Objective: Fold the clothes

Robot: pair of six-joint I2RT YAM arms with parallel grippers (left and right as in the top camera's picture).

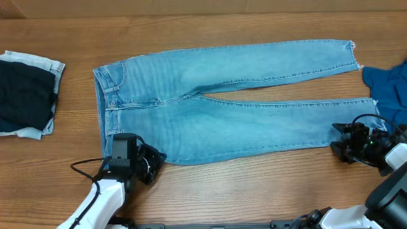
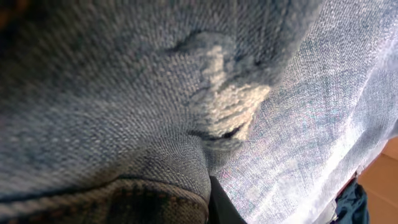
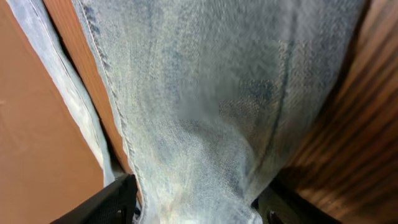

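The light-blue jeans [image 1: 241, 121] lie flat across centre, waist left. A navy piece [image 1: 25, 95] sits far left, brighter blue denim [image 1: 388, 86] far right.

Wooden table [image 1: 241, 191]: jeans [image 1: 159, 95] flat, dark folded pile [image 1: 25, 95] left, blue denim [image 1: 388, 86] right.

The left arm [image 1: 95, 203] rises from the near-left edge of the worktop with the left tool [image 1: 152, 164] pinched shut on the near side edge of the jeans [image 1: 254, 127], while the right arm [image 1: 388, 184] reaches in low from the near-right, the right tool [image 1: 335, 138] part open astride a leg's near edge.
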